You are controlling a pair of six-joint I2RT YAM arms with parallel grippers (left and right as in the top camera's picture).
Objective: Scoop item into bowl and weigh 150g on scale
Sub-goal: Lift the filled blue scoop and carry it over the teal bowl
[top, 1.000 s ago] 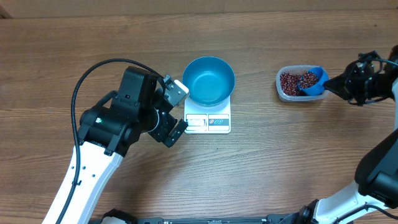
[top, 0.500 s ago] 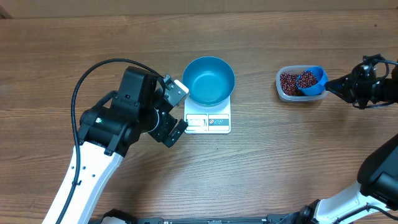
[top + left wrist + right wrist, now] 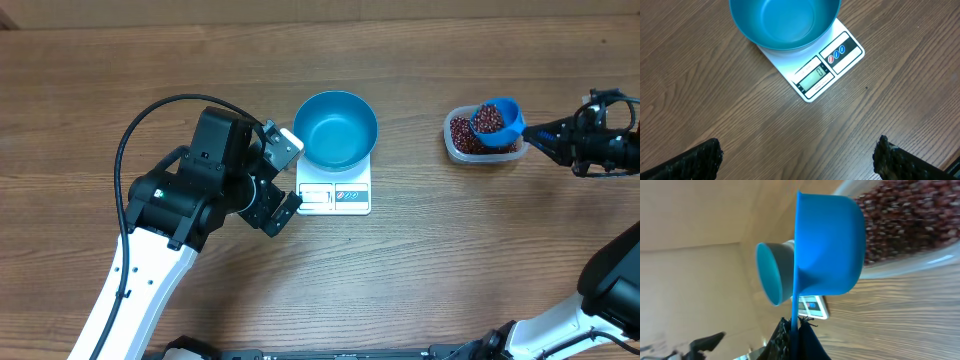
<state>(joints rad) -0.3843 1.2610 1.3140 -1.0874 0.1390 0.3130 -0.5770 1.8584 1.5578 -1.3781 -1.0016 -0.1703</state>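
White scale [image 3: 335,196], display strip [image 3: 333,198] nearside

Left arm [image 3: 150,240] comes in from bottom-left, wrist pitched down. Left gripper [image 3: 287,176] fingers fully spread, nothing between them. Right arm [image 3: 612,270] enters from the right edge. Right gripper [image 3: 556,137] fingers clamped on blue scoop [image 3: 497,121] handle.

Bare tabletop [image 3: 420,250] between tub [image 3: 460,156] and bowl [image 3: 336,128]; left hand [image 3: 288,178] (spread wide) flanks scale [image 3: 335,195]
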